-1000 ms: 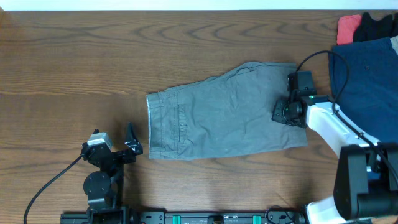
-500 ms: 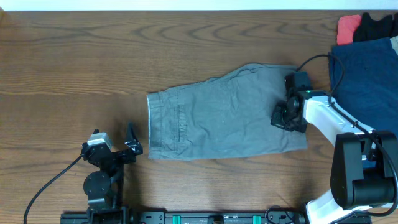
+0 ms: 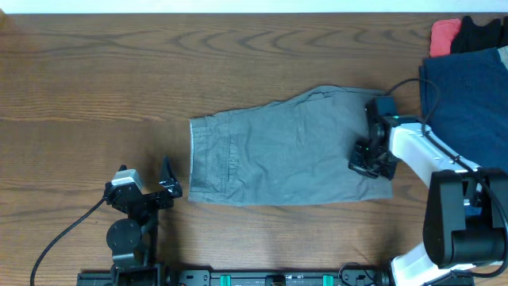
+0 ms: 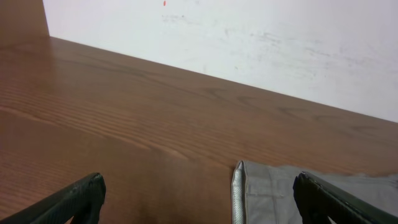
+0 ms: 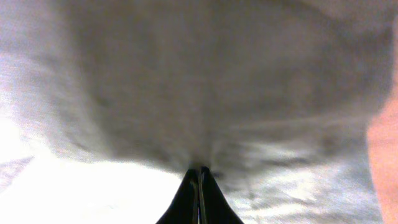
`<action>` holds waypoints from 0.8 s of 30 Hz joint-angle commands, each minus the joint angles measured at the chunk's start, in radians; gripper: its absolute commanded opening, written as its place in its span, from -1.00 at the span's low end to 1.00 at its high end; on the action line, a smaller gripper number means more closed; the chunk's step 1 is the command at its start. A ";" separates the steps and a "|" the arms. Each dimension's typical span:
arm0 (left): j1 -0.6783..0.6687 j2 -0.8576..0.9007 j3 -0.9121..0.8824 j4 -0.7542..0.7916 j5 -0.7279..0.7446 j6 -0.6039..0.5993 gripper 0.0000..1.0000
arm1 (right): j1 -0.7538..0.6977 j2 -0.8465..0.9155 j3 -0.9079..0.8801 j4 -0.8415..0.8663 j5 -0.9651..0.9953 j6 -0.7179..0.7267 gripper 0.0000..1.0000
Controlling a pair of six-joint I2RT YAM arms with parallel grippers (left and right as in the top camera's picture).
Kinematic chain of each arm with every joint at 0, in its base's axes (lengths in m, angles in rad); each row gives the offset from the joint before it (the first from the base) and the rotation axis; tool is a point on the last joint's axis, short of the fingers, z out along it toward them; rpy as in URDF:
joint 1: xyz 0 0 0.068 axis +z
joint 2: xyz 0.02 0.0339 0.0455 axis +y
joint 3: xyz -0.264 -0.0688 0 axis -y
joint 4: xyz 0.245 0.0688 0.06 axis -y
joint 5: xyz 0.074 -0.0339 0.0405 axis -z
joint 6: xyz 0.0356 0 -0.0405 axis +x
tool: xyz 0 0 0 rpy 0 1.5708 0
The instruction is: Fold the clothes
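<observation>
The light grey shorts (image 3: 278, 151) lie flat mid-table, waistband to the left and leg hems to the right. My right gripper (image 3: 367, 163) sits on the right hem end, shut, its tips pinching the fabric. In the right wrist view the grey cloth (image 5: 199, 74) fills the frame and creases run into the closed tips (image 5: 199, 171). My left gripper (image 3: 167, 187) is open and empty, held above the table left of the waistband. The left wrist view shows the waistband corner (image 4: 273, 193) between its spread fingers (image 4: 199, 205).
A pile of other clothes lies at the far right: a dark blue garment (image 3: 468, 95), a red one (image 3: 444, 33) and a black one (image 3: 480, 32). The right arm's cable loops over the blue garment. A white wall (image 4: 249, 37) rises behind the table.
My right gripper has moved toward the table's front along the hem end of the shorts. The shorts have shifted slightly to the right. The left arm has not moved.
</observation>
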State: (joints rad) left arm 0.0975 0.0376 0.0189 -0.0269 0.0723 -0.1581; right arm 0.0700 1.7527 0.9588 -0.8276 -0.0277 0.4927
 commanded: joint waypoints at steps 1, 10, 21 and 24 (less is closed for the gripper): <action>0.004 -0.001 -0.014 -0.036 0.020 -0.003 0.95 | -0.063 -0.010 -0.002 -0.048 0.046 -0.019 -0.98; 0.004 -0.001 -0.014 -0.036 0.020 -0.003 0.96 | -0.106 -0.090 0.050 -0.138 0.028 -0.095 -0.97; 0.004 -0.001 -0.014 -0.036 0.020 -0.003 0.96 | -0.111 -0.180 0.188 -0.239 -0.101 -0.169 0.98; 0.004 -0.001 -0.014 -0.036 0.020 -0.003 0.96 | -0.127 -0.202 0.285 -0.283 -0.111 -0.169 0.99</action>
State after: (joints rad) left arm 0.0975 0.0376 0.0189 -0.0269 0.0723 -0.1581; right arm -0.0357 1.5929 1.1545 -1.1011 -0.0948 0.3477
